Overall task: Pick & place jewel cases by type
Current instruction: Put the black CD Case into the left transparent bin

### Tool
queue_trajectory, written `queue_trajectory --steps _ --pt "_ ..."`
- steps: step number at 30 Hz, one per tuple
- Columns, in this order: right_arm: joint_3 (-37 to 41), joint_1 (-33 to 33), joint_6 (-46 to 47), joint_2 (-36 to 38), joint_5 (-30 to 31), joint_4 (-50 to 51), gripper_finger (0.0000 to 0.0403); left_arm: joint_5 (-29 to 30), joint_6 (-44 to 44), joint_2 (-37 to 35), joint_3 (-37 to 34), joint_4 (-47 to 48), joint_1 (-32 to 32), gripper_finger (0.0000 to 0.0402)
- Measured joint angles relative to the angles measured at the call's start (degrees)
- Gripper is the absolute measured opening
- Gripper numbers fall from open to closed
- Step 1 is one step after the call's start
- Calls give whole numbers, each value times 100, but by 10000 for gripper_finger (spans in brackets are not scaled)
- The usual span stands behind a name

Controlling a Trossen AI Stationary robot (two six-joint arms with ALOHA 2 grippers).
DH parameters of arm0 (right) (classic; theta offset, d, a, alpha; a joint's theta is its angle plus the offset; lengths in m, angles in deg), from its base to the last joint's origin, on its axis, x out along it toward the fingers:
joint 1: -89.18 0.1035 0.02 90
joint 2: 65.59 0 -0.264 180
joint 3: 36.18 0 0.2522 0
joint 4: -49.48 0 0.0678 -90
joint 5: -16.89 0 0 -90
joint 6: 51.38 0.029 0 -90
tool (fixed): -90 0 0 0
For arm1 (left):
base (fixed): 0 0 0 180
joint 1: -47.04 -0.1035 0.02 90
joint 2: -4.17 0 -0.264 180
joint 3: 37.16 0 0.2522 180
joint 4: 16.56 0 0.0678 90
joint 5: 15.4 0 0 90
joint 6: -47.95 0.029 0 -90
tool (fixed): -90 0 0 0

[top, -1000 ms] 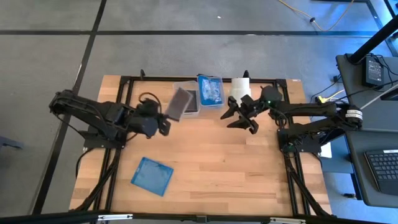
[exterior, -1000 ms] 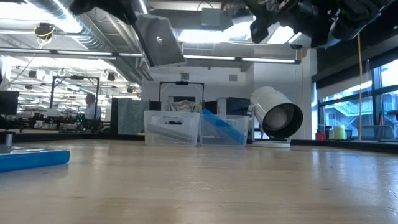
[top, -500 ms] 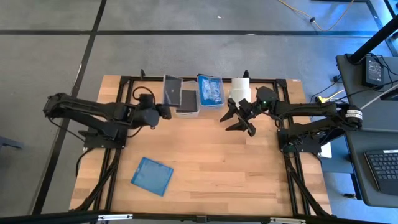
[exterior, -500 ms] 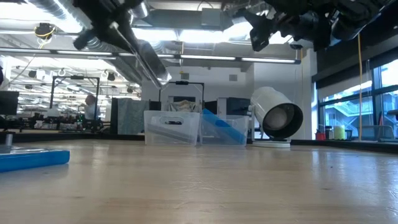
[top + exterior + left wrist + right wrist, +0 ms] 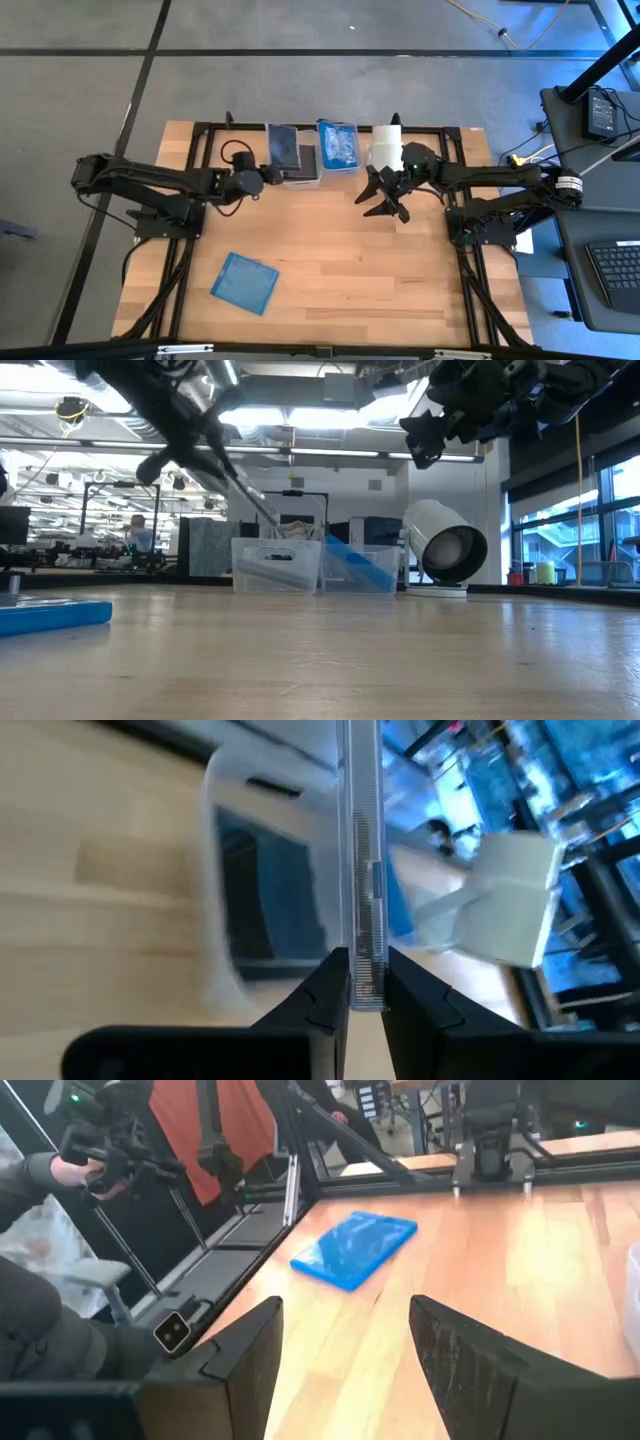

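Observation:
My left gripper (image 5: 264, 178) is shut on a dark grey jewel case (image 5: 284, 150), which hangs over the left clear bin (image 5: 300, 165); another dark case lies in that bin. The left wrist view shows the held case (image 5: 365, 840) edge-on. In the low view it slants down toward the bin (image 5: 275, 565). The neighbouring bin (image 5: 339, 147) holds blue cases. One blue jewel case (image 5: 245, 283) lies flat on the table near the left front, also seen as a blue case (image 5: 355, 1248). My right gripper (image 5: 385, 200) hovers open above the table, in front of the white roll. My left gripper pinches the dark grey case between its two fingers at the edge nearest the wrist (image 5: 366, 935). The fingers come roughly level from the table's left, slanting toward the far side. The case is lifted clear and tilted on edge, its free end (image 5: 268, 512) just above the bin.
A white cylinder roll (image 5: 386, 147) lies on its side right of the bins, also seen as the roll (image 5: 445, 548). A black frame runs along the table's far edge. The bare wooden table (image 5: 340, 260) stretches between the arms. A person (image 5: 60, 1180) shows beyond the table's edge.
My left gripper has moved toward the far edge and the left bin, still shut on the dark case. It has turned the case from broadside and high to edge-on, slanting down over the bin. My right gripper has shifted slightly toward the near edge.

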Motion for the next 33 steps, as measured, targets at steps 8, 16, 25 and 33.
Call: queue_trajectory --steps 8,16,25,33 --pt "0 46 -114 0 2 21 223 -226 -28 707 -194 -786 -76 42" --pt "0 185 -113 0 11 87 223 -740 147 1427 -194 -1816 -419 51" --pt "0 221 -120 0 11 411 223 -1209 -65 2034 -191 -2123 -799 54" --pt "13 221 -268 0 11 602 223 -1680 831 2109 -181 -2192 -970 55"
